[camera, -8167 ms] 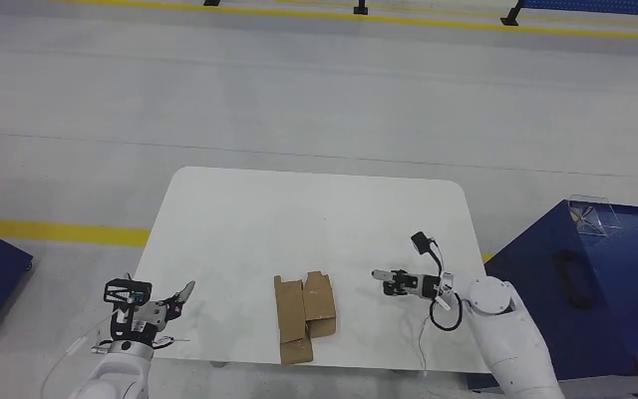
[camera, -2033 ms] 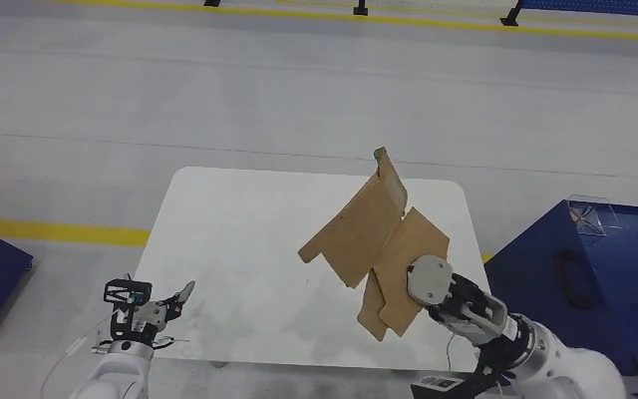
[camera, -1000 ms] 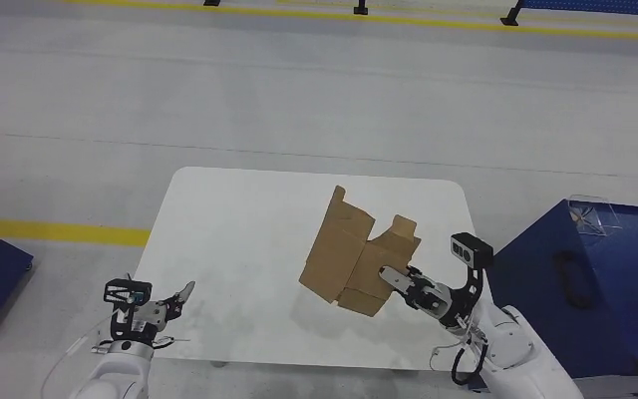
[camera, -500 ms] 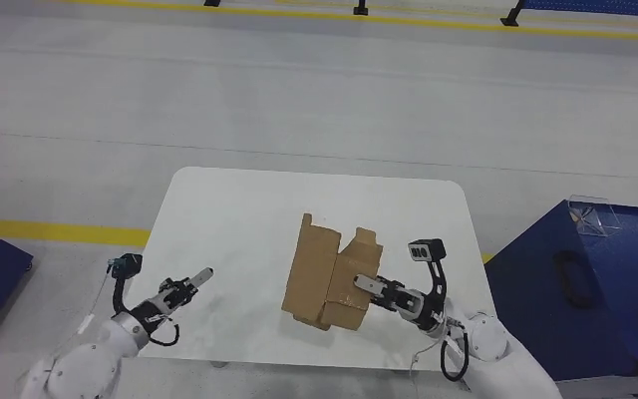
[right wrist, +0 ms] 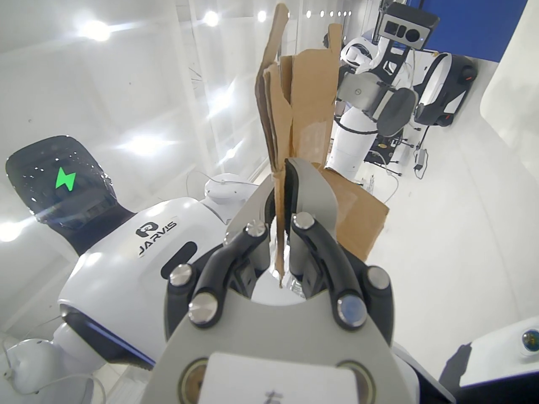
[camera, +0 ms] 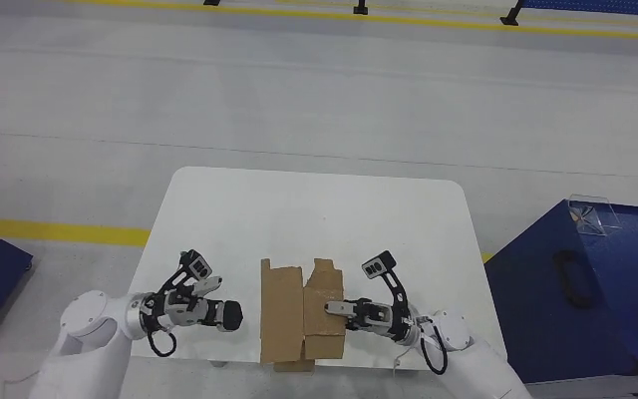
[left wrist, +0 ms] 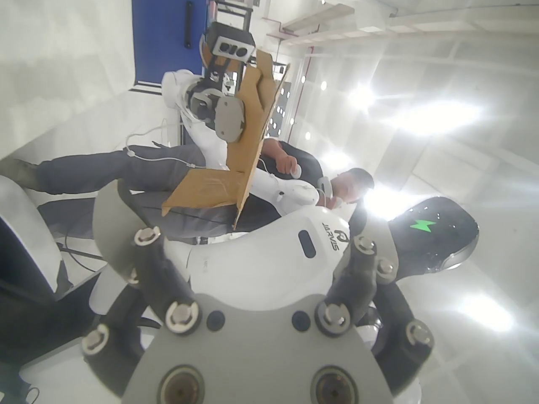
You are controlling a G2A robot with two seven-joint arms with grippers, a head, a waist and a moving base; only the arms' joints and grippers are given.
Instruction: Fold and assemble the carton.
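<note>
Closest to the robot, the flattened brown cardboard carton (camera: 299, 311) hung over the near edge of the white rounded-corner table (camera: 209, 209), its broad face turned up toward the top camera. A crease ran down its length between two side-by-side panels, and short flaps with a notch between them stood at its far end. In the wrist views it rose clear of any surface, carried only at one side.

The right gripper (right wrist: 281, 193) had its two fingers (right wrist: 313, 195) pressed together on the carton's edge, with the layered cardboard pinched between them and standing straight out of the grip. In the top view this gripper met the carton's right-hand panel.

The left gripper (left wrist: 240, 212) sat on the other side of the carton, near it but not touching. Its fingers (left wrist: 126, 220) were spread wide apart and held nothing.

Past both arms lay the bare far part of the table. Beyond it, a blue slanted cabinet (camera: 558, 269) stood to the right and a yellow floor line (camera: 70, 232) ran off to the left.
</note>
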